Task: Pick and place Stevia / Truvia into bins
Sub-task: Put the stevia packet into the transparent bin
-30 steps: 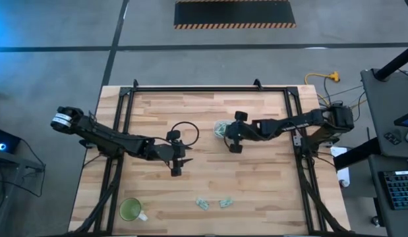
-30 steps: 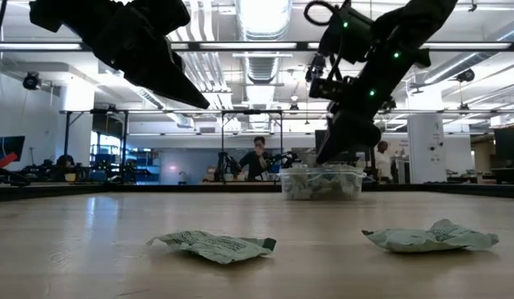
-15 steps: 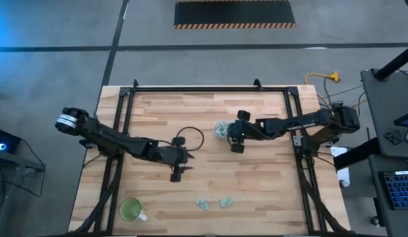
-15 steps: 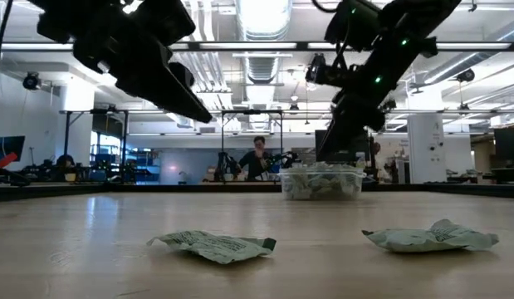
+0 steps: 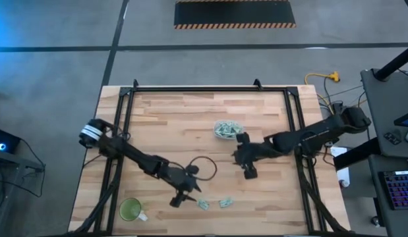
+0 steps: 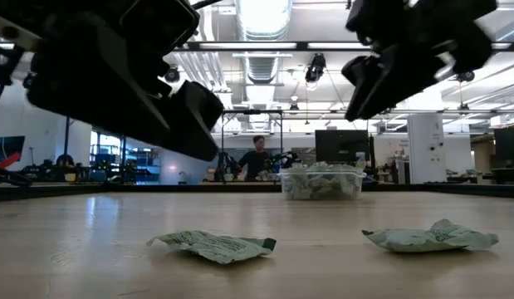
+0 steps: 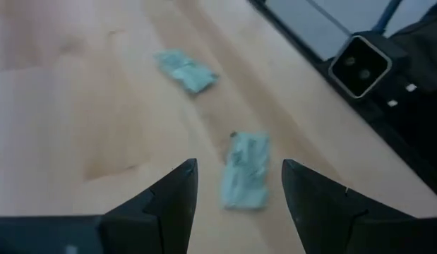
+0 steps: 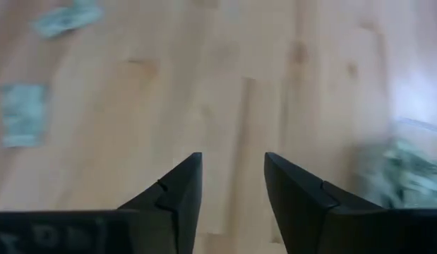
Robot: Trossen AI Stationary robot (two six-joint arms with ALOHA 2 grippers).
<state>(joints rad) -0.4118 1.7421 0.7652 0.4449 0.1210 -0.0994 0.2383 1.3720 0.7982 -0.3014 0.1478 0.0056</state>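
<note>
Two pale green Stevia sachets (image 5: 202,204) (image 5: 225,203) lie flat on the wooden table near its front edge. They also show in the low view as a left sachet (image 6: 215,245) and a right sachet (image 6: 431,237). My left gripper (image 5: 179,199) hangs open just left of them, tipped down. In its wrist view the nearer sachet (image 7: 243,169) lies ahead, between the open fingers (image 7: 172,190), untouched. The clear bin (image 5: 225,130), holding several sachets, stands at mid table. My right gripper (image 5: 248,172) is open with nothing in it, in front of the bin.
A green cup (image 5: 131,209) with a handle stands at the near left corner. A black frame (image 5: 190,89) runs around the tabletop. The low camera (image 7: 359,63) sits at the table's near edge, beyond the sachets. Bare wood lies between the bin and the two sachets.
My left gripper has gone toward the near edge and down, tipping its fingers toward the two sachets. My right gripper has drawn back from above the bin toward the near edge and risen a little. The sachets and the bin have kept still.
</note>
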